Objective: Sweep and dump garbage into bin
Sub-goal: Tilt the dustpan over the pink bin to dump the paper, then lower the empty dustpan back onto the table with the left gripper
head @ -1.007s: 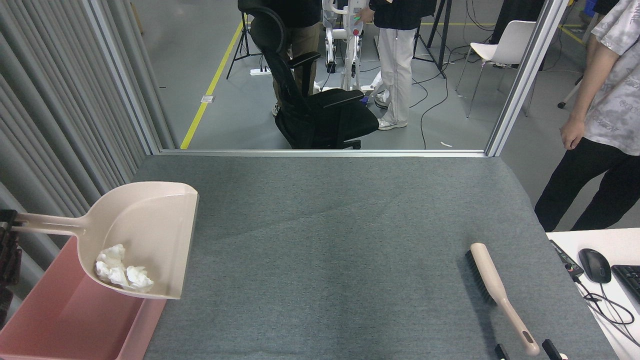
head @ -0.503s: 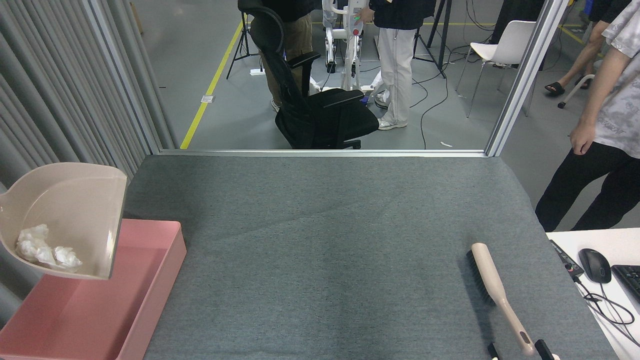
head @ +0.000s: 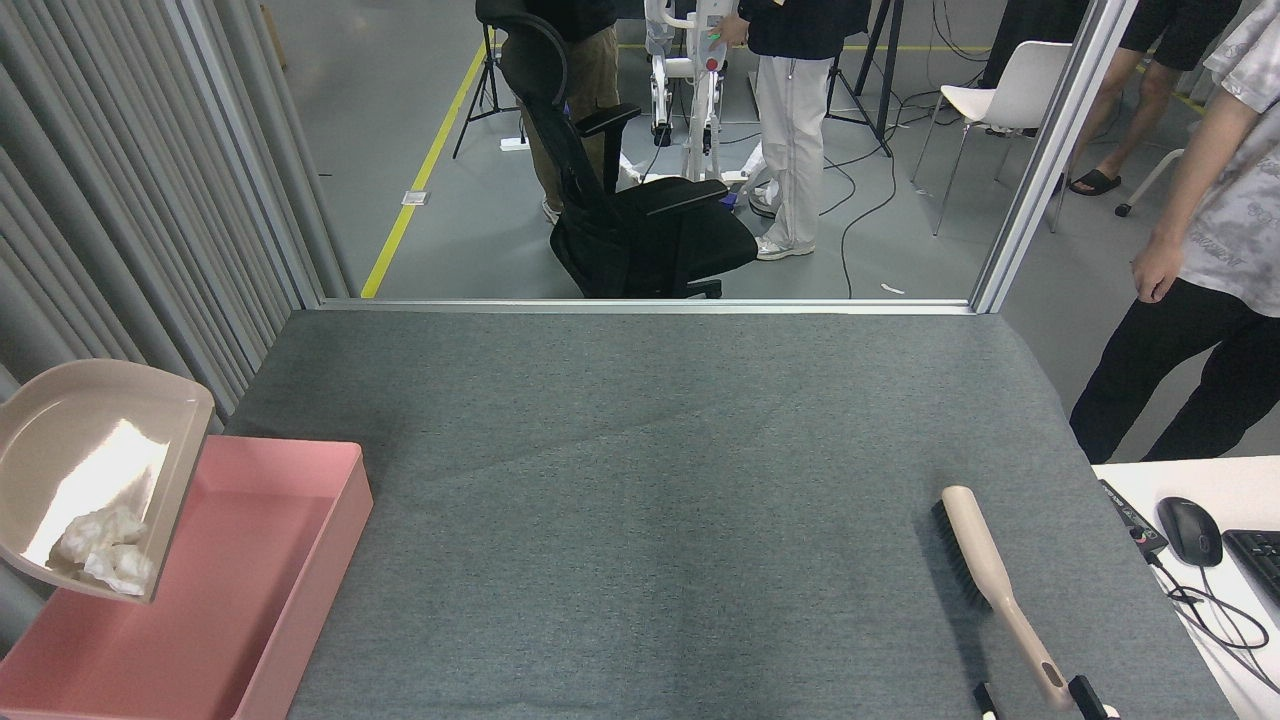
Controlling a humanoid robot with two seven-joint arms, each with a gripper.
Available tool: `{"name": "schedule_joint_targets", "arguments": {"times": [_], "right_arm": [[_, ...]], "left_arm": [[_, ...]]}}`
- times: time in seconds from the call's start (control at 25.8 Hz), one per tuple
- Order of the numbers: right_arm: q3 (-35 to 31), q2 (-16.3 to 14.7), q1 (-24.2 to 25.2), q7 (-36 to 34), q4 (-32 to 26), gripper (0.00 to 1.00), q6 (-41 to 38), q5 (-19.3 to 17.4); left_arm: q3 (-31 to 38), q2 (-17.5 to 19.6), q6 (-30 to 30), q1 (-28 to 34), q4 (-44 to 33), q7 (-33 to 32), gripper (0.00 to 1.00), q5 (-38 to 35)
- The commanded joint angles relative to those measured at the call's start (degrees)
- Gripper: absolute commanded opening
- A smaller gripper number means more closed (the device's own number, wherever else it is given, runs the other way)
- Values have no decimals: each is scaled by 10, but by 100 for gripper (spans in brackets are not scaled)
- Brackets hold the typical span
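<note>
The beige dustpan point(head: 95, 450) hangs tilted over the left end of the pink bin point(head: 280, 590), with its handle running out of the left edge. The garbage point(head: 100, 552), two crumpled white tissue wads, lies inside the pan against its lower lip. My left gripper is out of view. Only the two dark tips of my right gripper point(head: 1035, 702) show at the bottom edge. They stand apart on either side of the end of the beige brush's point(head: 985, 560) handle, and the brush lies on the grey table.
The grey felt table point(head: 650, 480) ends at a metal rail at the back. A corrugated wall runs along the left. A white desk point(head: 1200, 540) with a mouse and keyboard stands at the right. A person point(head: 1200, 300) stands by the table's right side.
The dustpan moved left off the table and over the bin, rose and tipped further. The wads slid to its lower lip. My right gripper's tips stayed about level.
</note>
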Motion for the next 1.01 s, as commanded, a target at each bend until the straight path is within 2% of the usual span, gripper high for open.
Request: {"name": "schedule_joint_targets", "arguments": {"times": [0.0,0.15,0.27,0.39,0.43,0.58,0.74,0.85,0.97], "right_arm": [[-1,-1,0,0,-1,99,0,0],[-1,3,0,0,-1,99,8,0],[0,17,0,0,-1,99,8,2],[0,18,0,0,-3,99,8,9],[0,18,0,0,-3,99,8,10],[0,19,-2,1,-4,99,8,10],[0,13,-1,1,-3,99,8,11],[-1,12,-1,4,-5,99,8,13],[-4,11,0,5,-14,99,8,13]], "left_arm": [[17,0,-4,-14,-1,5,0,-36],[18,0,-2,-23,3,5,0,-36],[19,0,2,-24,2,4,0,-34],[22,0,38,-38,2,-8,0,-15],[22,0,51,-48,2,-19,0,13],[5,23,120,-41,-19,-71,0,204],[-34,24,186,-23,-110,-81,0,327],[-44,10,236,1,-198,-77,1,349],[-45,-61,273,30,-267,-68,1,342]]}}
